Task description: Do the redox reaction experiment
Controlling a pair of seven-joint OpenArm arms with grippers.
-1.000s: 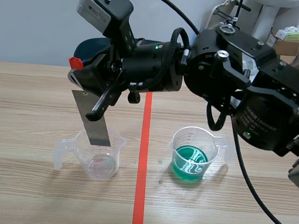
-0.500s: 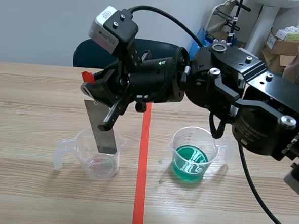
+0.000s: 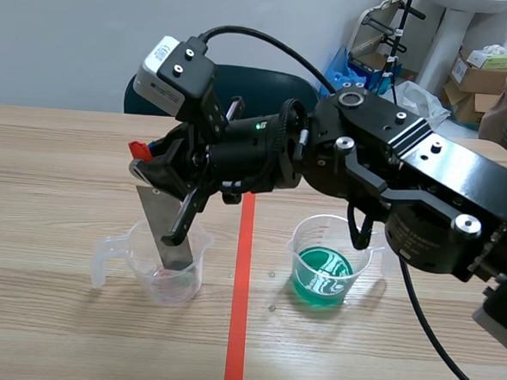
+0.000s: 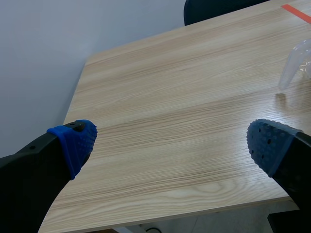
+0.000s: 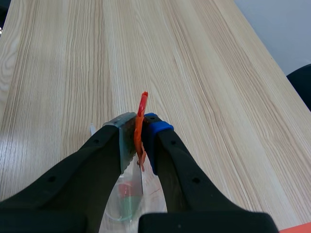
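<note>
At the far left, the left claw (image 4: 170, 141) hangs released over the counter (image 3: 57, 169). Its blue pads (image 4: 77, 143) stand wide apart with nothing between them. Only the wrist view shows it.

Left of the red tape line (image 3: 238, 327) stands a clear measuring cup (image 3: 179, 284), its handle pointing left. A grey metal strip (image 3: 166, 236) leans into it, its lower end inside the cup. I cannot tell whether it touches the bottom.

The right arm comes in from the right and reaches past the tape line. Its right claw (image 5: 139, 127) is clenched on the top of the strip, where a small red tab (image 5: 142, 104) sticks out between the fingertips.

Right of the line, well apart from the first cup, sits a second clear cup (image 3: 303, 234) holding green liquid (image 3: 321, 279).
</note>
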